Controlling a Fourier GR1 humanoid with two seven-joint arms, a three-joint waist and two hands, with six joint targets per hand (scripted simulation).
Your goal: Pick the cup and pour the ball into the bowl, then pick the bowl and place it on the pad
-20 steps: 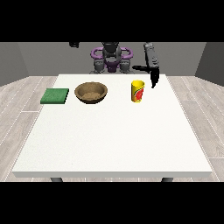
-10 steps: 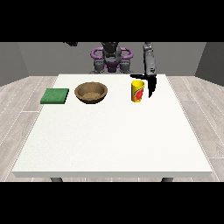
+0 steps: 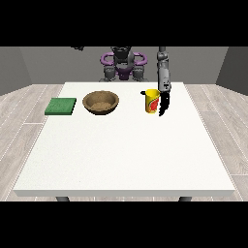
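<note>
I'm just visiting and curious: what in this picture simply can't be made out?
- The ball: hidden by the yellow cup's wall, front view.
- The black hand at the view's right: whether it touches the cup, too small to tell.
- The other hand: only a dark bit shows, at the top edge.
- The brown wooden bowl's far inner wall: seen, nothing distinct.

Pad [image 3: 60, 106], bowl [image 3: 100, 102], cup [image 3: 152, 101] (left to right)

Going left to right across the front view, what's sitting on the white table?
Flat green square pad → round brown bowl → yellow cup with a red mark → black hand at the view's right, right beside the cup.
</note>
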